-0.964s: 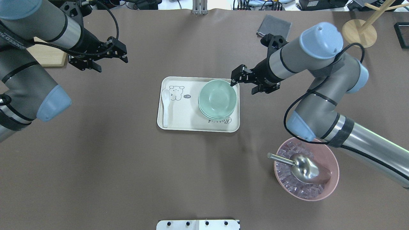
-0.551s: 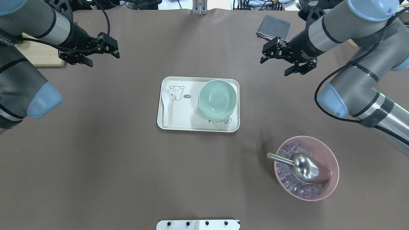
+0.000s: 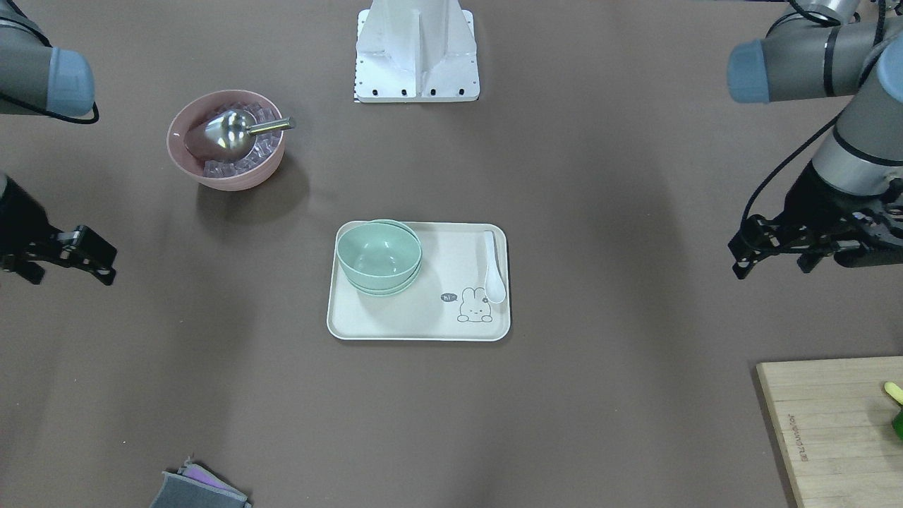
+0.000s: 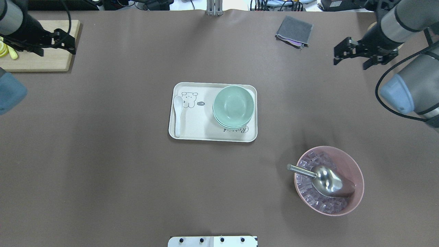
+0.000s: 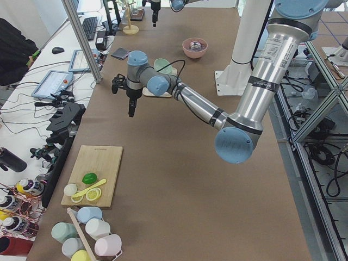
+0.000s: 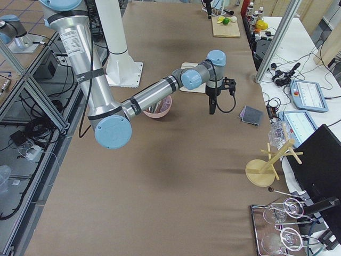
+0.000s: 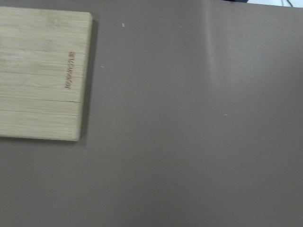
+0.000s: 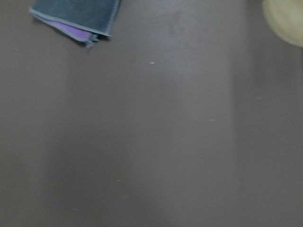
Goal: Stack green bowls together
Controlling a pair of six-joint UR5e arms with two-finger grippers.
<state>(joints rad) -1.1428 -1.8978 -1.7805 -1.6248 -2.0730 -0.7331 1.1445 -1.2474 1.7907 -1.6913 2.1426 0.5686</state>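
Left gripper (image 3: 770,264) hangs above bare brown table (image 4: 103,171) near the corner of a wooden cutting board (image 4: 37,61), its two fingers spread apart with nothing between them. The right gripper (image 4: 351,63) is likewise spread wide and empty, raised over the table's far right part, not far from a folded grey cloth (image 4: 294,31). Neither touches anything. The green bowls (image 4: 233,104) sit well apart from both grippers, roughly midway between them and nearer the robot, on a cream tray (image 4: 212,138) in the middle of the table. They are nested one inside another at the tray's end on the robot's right, and a white spoon (image 4: 177,113) lies along the opposite end. The stack stands upright with the open mouths facing up. Being round, the bowls have no long axis. The lower rims peek out slightly on the side towards the robot, so the nesting is a little off-centre. A pink bowl (image 4: 358,193) with clear cubes and a metal scoop (image 4: 325,178) stands on the robot's right, clear of the tray.
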